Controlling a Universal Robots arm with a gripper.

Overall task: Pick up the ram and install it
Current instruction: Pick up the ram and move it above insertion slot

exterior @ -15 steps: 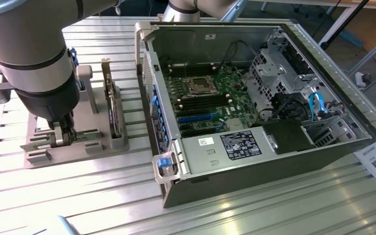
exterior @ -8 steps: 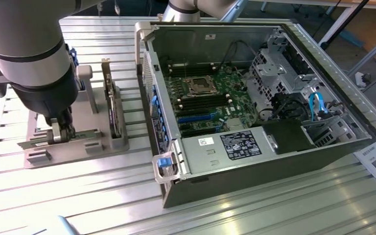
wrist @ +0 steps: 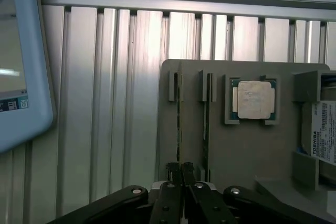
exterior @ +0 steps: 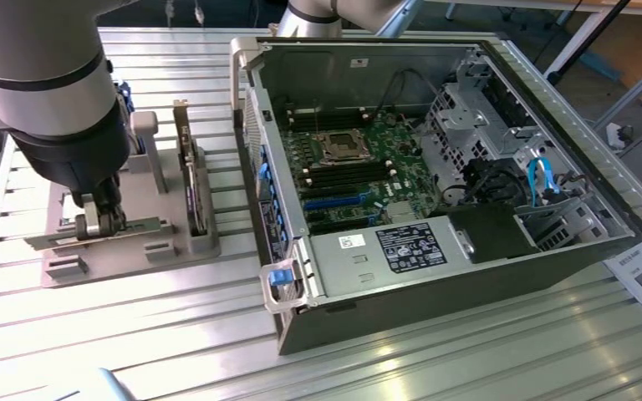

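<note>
**The pincer (wrist: 181,167) clamped on the ram (wrist: 178,119)**

It is closed on the ram's thin edge. The ram is held on edge above a slot of the grey holder (wrist: 252,145), its long axis in line with the jaws' gap. The open computer (exterior: 410,167) sits toward the exterior view's right.

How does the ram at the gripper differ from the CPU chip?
The ram is long and thin; the CPU chip is square and silver. The ram is held on edge above a slot; the CPU chip lies flat in a recess. The gripper grips the ram, not the CPU chip. Only the CPU chip sits in the gray holder.
</note>
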